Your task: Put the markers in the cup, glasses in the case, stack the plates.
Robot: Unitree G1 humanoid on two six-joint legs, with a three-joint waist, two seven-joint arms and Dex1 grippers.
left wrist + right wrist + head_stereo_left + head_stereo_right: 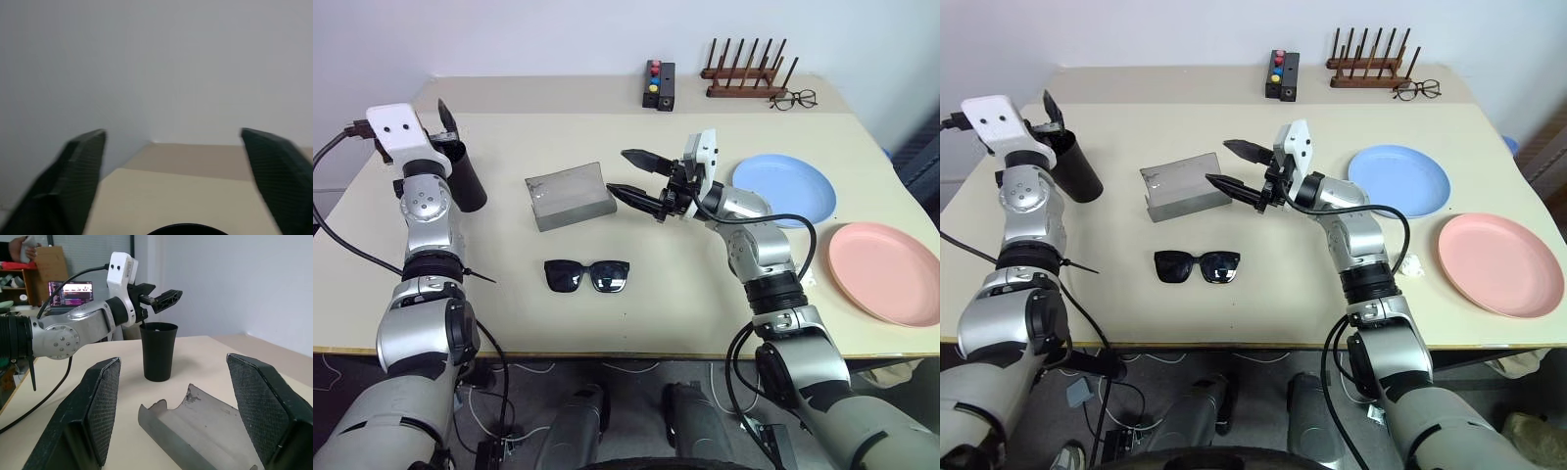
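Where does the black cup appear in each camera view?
Left eye view: cup, far left, behind the left gripper.
Right eye view: far left, left of the grey case.
Left wrist view: rim at the bottom edge.
Right wrist view: centre, beyond the case.
Shared landmark: the case.

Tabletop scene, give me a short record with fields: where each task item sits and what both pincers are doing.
cup: black cup upright at the table's left, under the left pincer
left pincer: left pincer open above the cup's rim, holding nothing
case: grey case lying open mid-table
right pincer: right pincer open beside the case, empty
glasses: black glasses folded flat on the table, nearer the robot than the case, outside it
plates: blue plate and pink plate side by side at right, not stacked
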